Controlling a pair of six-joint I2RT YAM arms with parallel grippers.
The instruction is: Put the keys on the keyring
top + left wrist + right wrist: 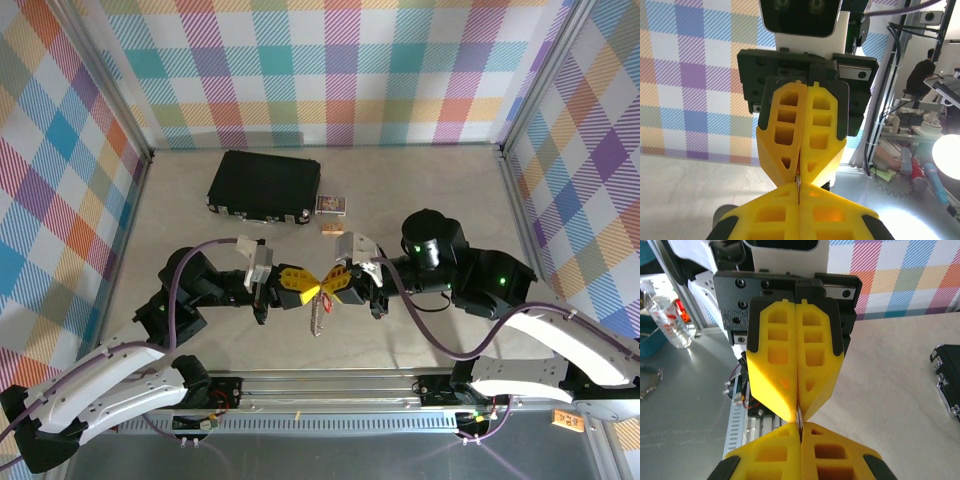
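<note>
1. Yellow left fingers (765,217) sit closest to the lens in the left wrist view. They are pressed together and meet the right fingers (822,135) tip to tip; those are likewise pressed together. A thin metal edge (798,184) is pinched where the tips meet. Whether it belongs to the ring or to a key cannot be told.
2. Location of task items: in the top view the red keyring (324,290) sits where the two pairs of tips meet. The keys (317,318) hang down from it.
3. Hazard, slip: both holds appear to be on a thin sliver at the very tips (minimal contact). A twist or pull by either arm would likely free the metal and drop the bunch.
4. Hazard, collision: the tips touch. Any advance by either arm would press finger against finger and could lever the ring out of line.
5. Hazard, view: the fingers hide the joint in both wrist views, so a key that misses the ring could go unnoticed.
6. Surroundings: the black case (265,185), card box (331,205) and tan block (330,229) lie further back, well apart from the work. None of them obstructs. A purple cable (190,255) loops near the left wrist and could drag during a large rotation.
</note>
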